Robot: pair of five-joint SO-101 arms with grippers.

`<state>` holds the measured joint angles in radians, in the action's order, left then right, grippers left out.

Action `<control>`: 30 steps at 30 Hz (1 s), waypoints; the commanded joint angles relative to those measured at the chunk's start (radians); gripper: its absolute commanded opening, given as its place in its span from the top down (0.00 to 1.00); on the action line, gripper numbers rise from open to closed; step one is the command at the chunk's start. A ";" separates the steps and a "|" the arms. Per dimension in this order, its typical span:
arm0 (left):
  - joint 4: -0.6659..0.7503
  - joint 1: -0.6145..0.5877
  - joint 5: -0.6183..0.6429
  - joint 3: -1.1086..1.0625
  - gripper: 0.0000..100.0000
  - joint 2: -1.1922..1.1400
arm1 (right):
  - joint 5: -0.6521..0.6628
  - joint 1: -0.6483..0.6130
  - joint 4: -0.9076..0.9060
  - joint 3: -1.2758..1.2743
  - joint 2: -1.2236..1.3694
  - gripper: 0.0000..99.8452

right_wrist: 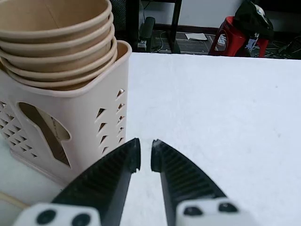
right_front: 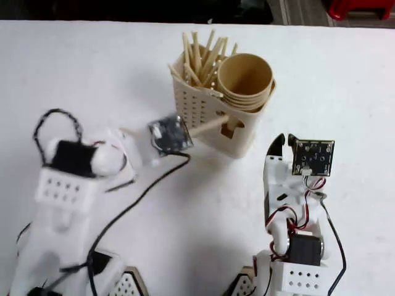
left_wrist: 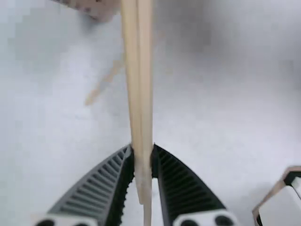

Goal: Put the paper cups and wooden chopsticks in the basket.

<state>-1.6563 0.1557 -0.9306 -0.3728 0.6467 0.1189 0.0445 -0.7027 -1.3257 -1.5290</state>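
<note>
up close, left gripper clamped on two chopsticks. beyond, basket holding stacked cups and loose sticks. right gripper all but closed, empty. risk: held pair too low, butting the basket wall, tipping it.

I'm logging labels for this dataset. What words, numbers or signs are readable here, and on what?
None can be read.
The basket, paper cups and chopsticks show no print.
Any marks on the camera board are too small to read.
</note>
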 commanded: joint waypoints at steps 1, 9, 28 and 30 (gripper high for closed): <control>0.127 0.002 0.181 0.167 0.98 0.054 | -0.008 0.010 0.022 0.006 -0.012 0.94; 0.626 0.076 0.555 0.221 0.98 0.054 | -0.006 0.010 0.022 0.006 -0.010 0.94; 1.367 0.166 0.899 0.232 0.98 -0.325 | -0.005 0.002 0.022 0.006 -0.010 0.94; 1.369 0.166 0.899 0.230 0.98 -0.361 | -0.003 0.002 0.022 0.006 -0.010 0.94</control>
<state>-0.3230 0.3076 -0.0453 -0.1795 0.3414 0.1189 0.0445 -0.7027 -1.3257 -1.5290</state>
